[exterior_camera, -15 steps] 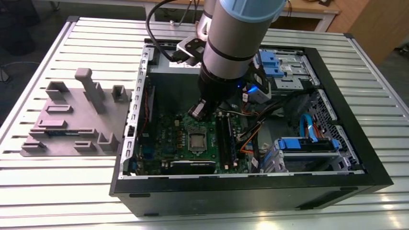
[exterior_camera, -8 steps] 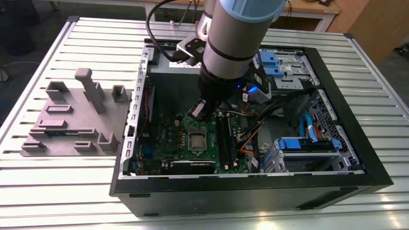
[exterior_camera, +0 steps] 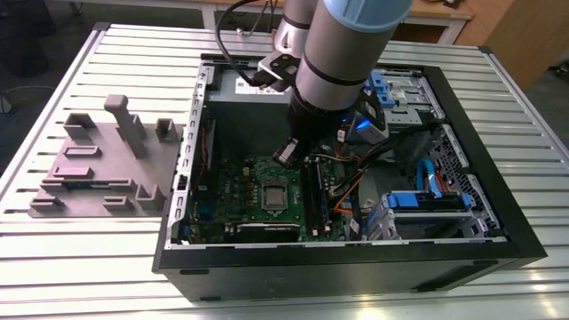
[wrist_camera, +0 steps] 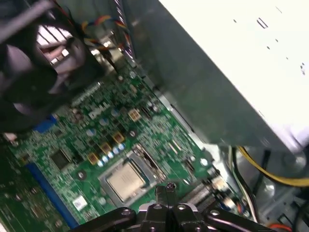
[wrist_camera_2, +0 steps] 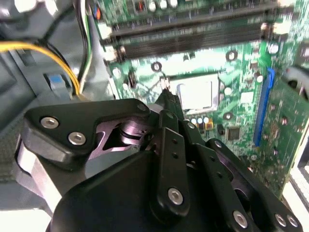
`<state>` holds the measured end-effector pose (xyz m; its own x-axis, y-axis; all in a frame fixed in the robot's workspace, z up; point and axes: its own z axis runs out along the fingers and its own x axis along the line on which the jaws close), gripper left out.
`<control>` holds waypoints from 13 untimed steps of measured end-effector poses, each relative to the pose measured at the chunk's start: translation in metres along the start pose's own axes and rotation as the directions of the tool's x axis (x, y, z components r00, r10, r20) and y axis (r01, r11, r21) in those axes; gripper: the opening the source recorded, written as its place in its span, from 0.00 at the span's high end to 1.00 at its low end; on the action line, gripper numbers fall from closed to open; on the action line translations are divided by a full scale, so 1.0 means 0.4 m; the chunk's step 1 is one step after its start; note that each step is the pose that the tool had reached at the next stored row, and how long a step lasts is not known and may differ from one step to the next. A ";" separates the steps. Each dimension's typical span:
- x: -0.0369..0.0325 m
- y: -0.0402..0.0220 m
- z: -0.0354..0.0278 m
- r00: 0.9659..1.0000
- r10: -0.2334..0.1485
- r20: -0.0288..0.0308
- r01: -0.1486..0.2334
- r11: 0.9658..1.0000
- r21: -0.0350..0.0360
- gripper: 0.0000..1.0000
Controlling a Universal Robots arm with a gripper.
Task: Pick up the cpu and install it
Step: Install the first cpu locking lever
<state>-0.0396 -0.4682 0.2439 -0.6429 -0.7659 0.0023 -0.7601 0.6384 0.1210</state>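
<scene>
**Exterior view: gripper above the motherboard, cpu in the socket**

In the exterior view the gripper (exterior_camera: 291, 155) hangs inside the open computer case (exterior_camera: 356, 263), just above the motherboard (exterior_camera: 258, 200) and slightly to the far side of the socket. In both wrist views its fingertips (wrist_camera_2: 166, 93) come together to a narrow point with nothing visible between them; they read as closed and empty, although the tips are small and partly hidden by the gripper body.

The cpu (wrist_camera: 126, 180) lies flat in the socket at the middle of the board, its pale metal top showing. In the second wrist view the fingertips stand just beside one edge of the cpu (wrist_camera_2: 195, 93), apart from it rather than on it. The chip looks level, so the placing appears done, judged from its flat seat alone.

Guidance for the step in hand:

- Keep the tips clear of the chip's top; any sideways drag could unseat it.
- Hold motion vertical near the socket. The memory slots (exterior_camera: 313, 193) stand just to the exterior view's right of it.
- Mind the yellow cable (wrist_camera_2: 34, 47) and the big grey box (wrist_camera: 241, 72) on the far side of the case when the arm moves.
</scene>
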 end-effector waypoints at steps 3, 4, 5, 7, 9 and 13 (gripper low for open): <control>-0.015 -0.010 -0.001 1.000 0.000 0.000 0.000 1.000 -0.001 0.90; -0.020 -0.010 -0.001 1.000 0.000 0.000 0.000 1.000 -0.001 0.90; -0.025 -0.011 -0.001 1.000 0.000 0.000 0.000 1.000 0.000 0.90; -0.036 -0.017 -0.002 1.000 0.000 0.000 0.000 1.000 -0.001 0.90; -0.047 -0.024 -0.003 1.000 0.000 -0.001 0.000 1.000 -0.001 0.90; -0.064 -0.015 -0.001 1.000 0.000 -0.001 0.000 1.000 -0.001 0.90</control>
<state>-0.0186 -0.4525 0.2436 -0.6429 -0.7660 0.0029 -0.7600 0.6384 0.1218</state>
